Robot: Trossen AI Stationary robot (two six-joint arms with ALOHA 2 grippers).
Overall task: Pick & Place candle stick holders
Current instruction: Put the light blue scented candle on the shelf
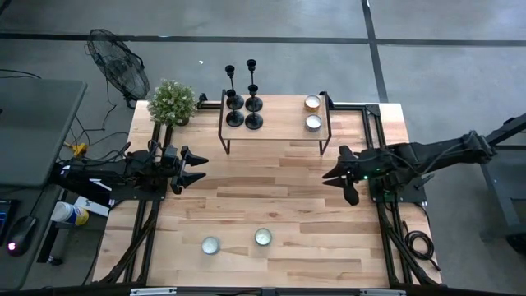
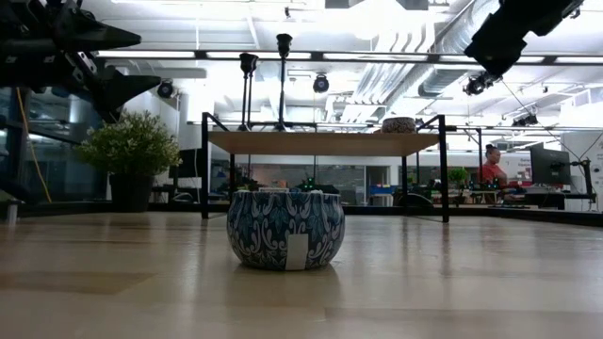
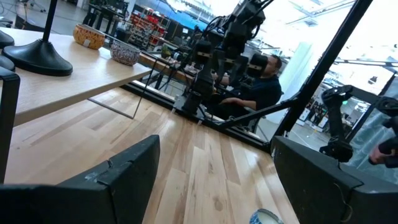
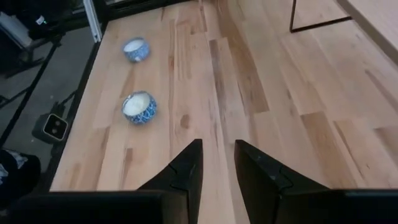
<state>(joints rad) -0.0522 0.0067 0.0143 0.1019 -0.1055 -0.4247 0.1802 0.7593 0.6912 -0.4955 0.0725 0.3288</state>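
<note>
Several slim black candle stick holders (image 1: 244,111) stand upright on their round bases on the left part of a raised wooden shelf (image 1: 279,133) at the table's far side. Two of them (image 2: 283,80) show in the low view, and parts of three bases in the left wrist view. My left gripper (image 1: 196,168) hovers open at the table's left, pointing toward the middle, with nothing between its fingers (image 3: 124,168). My right gripper (image 1: 337,176) hangs above the table's right side, tipped down, with its fingers (image 4: 186,165) a narrow gap apart over bare wood.
Two low tealight cups (image 1: 312,113) sit on the shelf's right part. Two blue-patterned candle pots (image 1: 237,240) stand near the table's front edge. A potted plant (image 1: 173,103) is at the far left corner and a fan (image 1: 115,62) stands behind it. A person (image 3: 261,87) sits beyond the table.
</note>
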